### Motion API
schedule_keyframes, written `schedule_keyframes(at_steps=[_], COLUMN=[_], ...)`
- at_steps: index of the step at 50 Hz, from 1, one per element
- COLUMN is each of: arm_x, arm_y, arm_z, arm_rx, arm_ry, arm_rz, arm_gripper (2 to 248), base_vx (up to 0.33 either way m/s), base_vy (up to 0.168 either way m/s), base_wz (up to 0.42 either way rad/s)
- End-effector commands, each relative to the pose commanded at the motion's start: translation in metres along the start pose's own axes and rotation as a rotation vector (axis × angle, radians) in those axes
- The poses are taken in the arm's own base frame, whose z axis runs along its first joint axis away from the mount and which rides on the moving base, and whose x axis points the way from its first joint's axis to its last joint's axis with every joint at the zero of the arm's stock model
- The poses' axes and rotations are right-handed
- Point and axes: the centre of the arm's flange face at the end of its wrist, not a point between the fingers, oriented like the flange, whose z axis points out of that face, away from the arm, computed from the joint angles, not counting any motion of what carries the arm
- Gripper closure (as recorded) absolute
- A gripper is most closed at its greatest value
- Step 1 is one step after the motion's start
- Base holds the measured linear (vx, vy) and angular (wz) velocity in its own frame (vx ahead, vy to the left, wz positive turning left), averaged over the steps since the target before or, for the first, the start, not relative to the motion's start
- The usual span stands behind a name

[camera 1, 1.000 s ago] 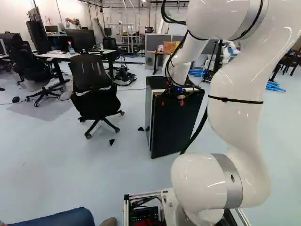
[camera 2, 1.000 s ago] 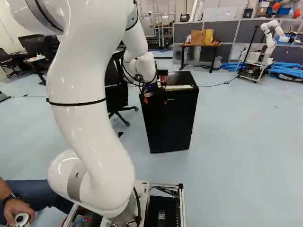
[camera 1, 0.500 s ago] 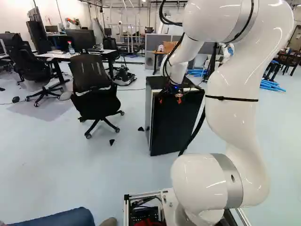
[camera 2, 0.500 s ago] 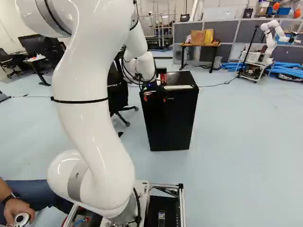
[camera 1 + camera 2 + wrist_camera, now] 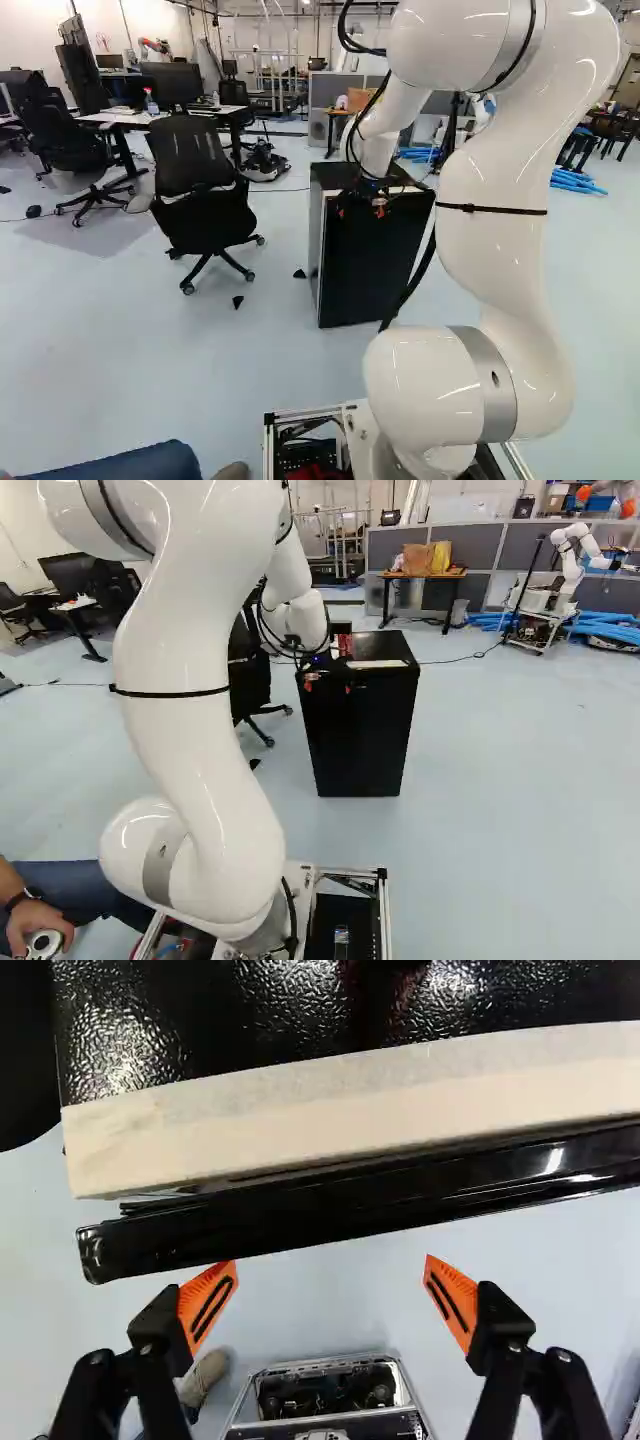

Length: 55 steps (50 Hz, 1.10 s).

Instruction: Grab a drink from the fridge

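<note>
- Two orange pads point(image 5: 207, 1305) were held wide apart on the gripper point(image 5: 328, 688).
- Black fridge point(image 5: 365, 740) was seen upright, its top front edge just ahead of pads.

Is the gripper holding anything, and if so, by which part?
Nothing is held: the gripper stands open, its fingers wide apart near the fridge door.

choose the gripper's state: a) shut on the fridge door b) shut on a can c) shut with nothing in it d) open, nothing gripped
D: the orange pads of the gripper stand wide apart, and the fridge door lies ahead of them, not between.
</note>
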Motion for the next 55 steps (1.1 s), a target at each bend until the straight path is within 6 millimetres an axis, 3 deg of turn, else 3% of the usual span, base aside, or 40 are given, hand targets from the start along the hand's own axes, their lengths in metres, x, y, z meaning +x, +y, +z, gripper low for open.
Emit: schedule_keyframes(at_steps=[42, 55], arm_x=[0.004, -0.007], arm_y=[0.000, 0.002], arm_z=[0.000, -0.005], arm_rx=[0.000, -0.001], arm_ry=[0.045, 0.037], arm_rz=[0.000, 0.003], arm_gripper=[3, 3], base_vx=[0.000, 0.000], base_vy=[0.000, 0.000], base_wz=[0.000, 0.000])
